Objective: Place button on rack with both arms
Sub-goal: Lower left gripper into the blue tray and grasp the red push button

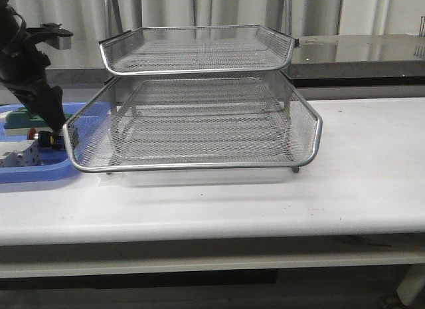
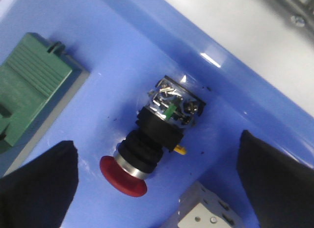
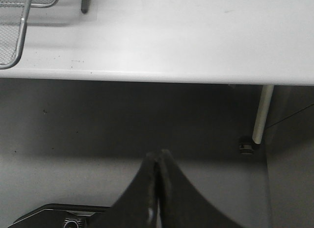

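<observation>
Pick step: I've got the left gripper [image 2: 157, 189] jaws wide, straddling the button [image 2: 154, 139] lying in the blue tray [image 2: 122, 46] left of the rack [image 1: 199, 123]; next, lower and close; right gripper [image 3: 157, 189] pinched empty.

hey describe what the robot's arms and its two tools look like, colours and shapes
The left arm is bulky and black, built of angular segments. The left tool has two broad, matte black fingers with blunt tips. The right tool has smooth black fingers tapering to thin tips. I can't pick out any markings.
</observation>
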You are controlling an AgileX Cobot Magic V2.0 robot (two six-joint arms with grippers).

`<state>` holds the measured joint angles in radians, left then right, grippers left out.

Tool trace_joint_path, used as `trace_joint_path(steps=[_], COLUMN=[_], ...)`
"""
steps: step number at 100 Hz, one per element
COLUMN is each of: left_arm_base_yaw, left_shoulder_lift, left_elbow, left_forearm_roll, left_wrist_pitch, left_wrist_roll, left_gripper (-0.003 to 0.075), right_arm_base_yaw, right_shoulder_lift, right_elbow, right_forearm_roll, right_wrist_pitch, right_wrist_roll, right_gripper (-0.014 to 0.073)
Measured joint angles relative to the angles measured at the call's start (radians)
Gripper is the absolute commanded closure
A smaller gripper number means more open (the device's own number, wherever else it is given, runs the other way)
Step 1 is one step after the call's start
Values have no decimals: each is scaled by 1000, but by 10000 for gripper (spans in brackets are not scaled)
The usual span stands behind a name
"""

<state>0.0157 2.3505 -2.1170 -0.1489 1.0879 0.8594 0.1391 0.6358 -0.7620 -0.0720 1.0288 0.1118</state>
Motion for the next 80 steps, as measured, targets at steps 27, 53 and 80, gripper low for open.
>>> trace_joint_path(steps=[27,53,80], left_arm_base_yaw=[-8,-13,-13], left_shoulder_lift=[35,44,100], left_elbow=[0,-2,-4], left_forearm_roll=[16,22,22], left_wrist_pitch=[-35,-76,-78], left_wrist_roll=[53,83,92], left_gripper=[99,99,99], right_arm_base_yaw=[0,0,0], right_shoulder_lift=[0,0,0], right_elbow=[0,0,0], right_forearm_roll=[0,0,0], right_wrist_pitch=[0,0,0], right_wrist_roll=[0,0,0], right_gripper=[660,660,660])
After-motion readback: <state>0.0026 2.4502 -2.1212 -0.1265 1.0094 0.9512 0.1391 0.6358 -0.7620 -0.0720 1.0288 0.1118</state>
